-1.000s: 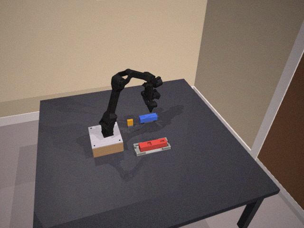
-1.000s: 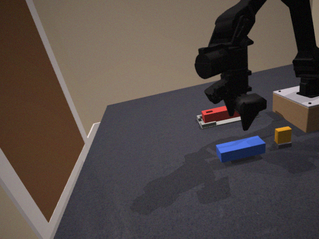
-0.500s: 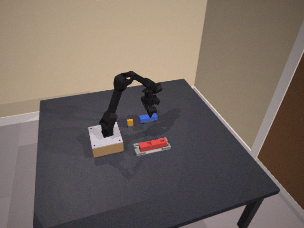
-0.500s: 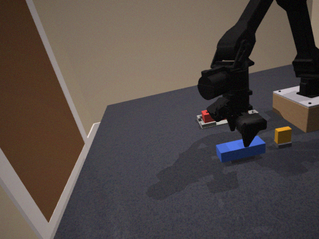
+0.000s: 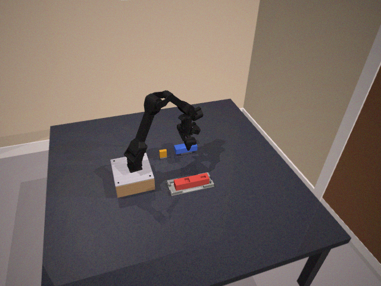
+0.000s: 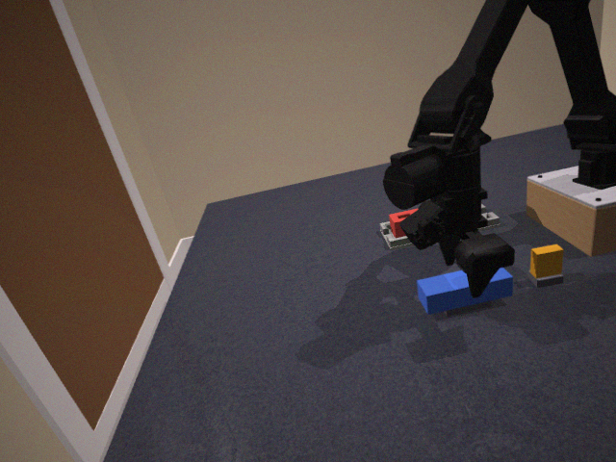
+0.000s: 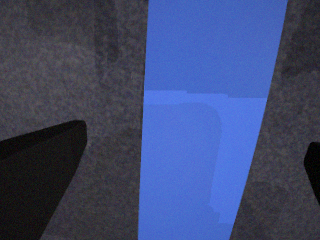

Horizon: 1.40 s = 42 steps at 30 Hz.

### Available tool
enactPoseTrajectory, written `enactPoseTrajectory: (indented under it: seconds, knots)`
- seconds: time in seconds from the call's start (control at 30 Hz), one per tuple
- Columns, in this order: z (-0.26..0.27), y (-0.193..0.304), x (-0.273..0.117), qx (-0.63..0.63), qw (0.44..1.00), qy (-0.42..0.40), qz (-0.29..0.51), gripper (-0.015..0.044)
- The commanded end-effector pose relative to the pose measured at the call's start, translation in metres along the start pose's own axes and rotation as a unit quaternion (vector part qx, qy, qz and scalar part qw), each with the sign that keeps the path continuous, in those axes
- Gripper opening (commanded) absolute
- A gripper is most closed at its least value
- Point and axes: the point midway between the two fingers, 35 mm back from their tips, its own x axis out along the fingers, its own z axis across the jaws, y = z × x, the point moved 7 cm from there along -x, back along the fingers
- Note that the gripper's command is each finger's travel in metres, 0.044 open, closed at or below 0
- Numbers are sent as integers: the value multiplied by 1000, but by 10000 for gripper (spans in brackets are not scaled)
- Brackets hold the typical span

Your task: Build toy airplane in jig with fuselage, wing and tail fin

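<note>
Wide-open hand above the blue wing
Left to right from the top: the orange tail fin (image 5: pixel 162 153) (image 6: pixel 547 262), the wing (image 5: pixel 181 149) (image 6: pixel 448 290) (image 7: pixel 200 150) under the hand (image 5: pixel 188 143) (image 6: pixel 462 278) (image 7: pixel 198 143) (fingers spread wide, gripping nothing), and the red fuselage (image 5: pixel 192 182) (image 6: pixel 397 226), apparently flat in its jig (image 5: pixel 175 192) (image 6: pixel 397 242).

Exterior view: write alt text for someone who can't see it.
A black robot arm's open gripper hangs over a blue block on a dark table. An orange block stands nearby; behind the gripper, a red block, partly hidden, sits in a grey jig.
</note>
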Motion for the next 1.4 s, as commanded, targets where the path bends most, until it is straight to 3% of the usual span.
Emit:
enactPoseTrajectory:
  seconds: [0.0, 0.4, 0.73, 0.97, 1.13, 1.37]
  knots:
    - [0, 1, 9, 0, 1000, -1, 3, 440]
    - [0, 2, 25, 0, 1000, -1, 3, 440]
    - [0, 2, 25, 0, 1000, -1, 3, 177]
    - [0, 2, 25, 0, 1000, -1, 3, 131]
    - [0, 2, 22, 1, 1000, 0, 3, 0]
    - [1, -1, 4, 4, 1000, 3, 4, 0]
